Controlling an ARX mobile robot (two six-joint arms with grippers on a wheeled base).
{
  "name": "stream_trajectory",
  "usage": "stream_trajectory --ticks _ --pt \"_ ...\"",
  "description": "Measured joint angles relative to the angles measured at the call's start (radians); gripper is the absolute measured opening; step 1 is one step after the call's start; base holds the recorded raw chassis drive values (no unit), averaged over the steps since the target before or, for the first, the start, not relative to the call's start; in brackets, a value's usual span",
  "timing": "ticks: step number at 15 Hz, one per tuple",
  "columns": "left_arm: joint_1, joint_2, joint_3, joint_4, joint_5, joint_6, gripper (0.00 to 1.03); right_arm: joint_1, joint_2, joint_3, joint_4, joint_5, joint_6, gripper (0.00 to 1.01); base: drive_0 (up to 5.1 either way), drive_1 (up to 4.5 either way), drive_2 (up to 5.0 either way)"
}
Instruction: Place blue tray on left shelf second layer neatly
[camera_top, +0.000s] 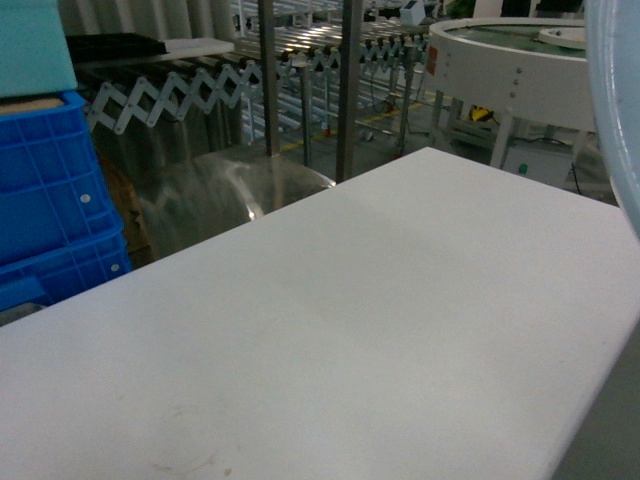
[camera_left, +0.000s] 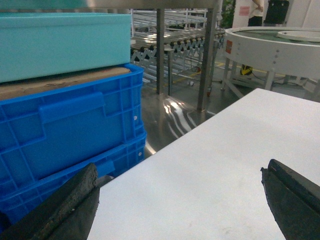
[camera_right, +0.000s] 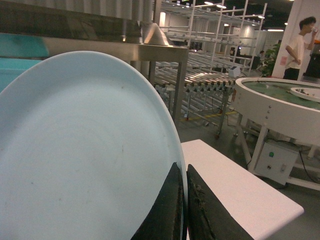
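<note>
Left gripper (camera_left: 180, 200): low over the white table (camera_top: 400, 330), jaws spread wide, holding nothing.
Crates: two blue crates (camera_left: 65, 145) stacked left of the jaws, one teal tub (camera_left: 60, 42) on top.
Right gripper (camera_right: 184, 210): raised, fingers pinched onto the rim of the blue tray (camera_right: 85, 155).
Tray pose: one, on edge (nearly upright), rising up and left from the jaws; long axis hard to tell.
Shelf (camera_right: 125, 50): steel tier just behind the tray.
</note>
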Motion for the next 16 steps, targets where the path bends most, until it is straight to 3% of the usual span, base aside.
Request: stream_trajectory --ticks 16 --pt "0.000 0.000 0.000 0.000 0.000 0.000 0.98 0.000 0.000 0.000 0.000 0.000 0.000 0.02 -1.5 -1.50 -1.5"
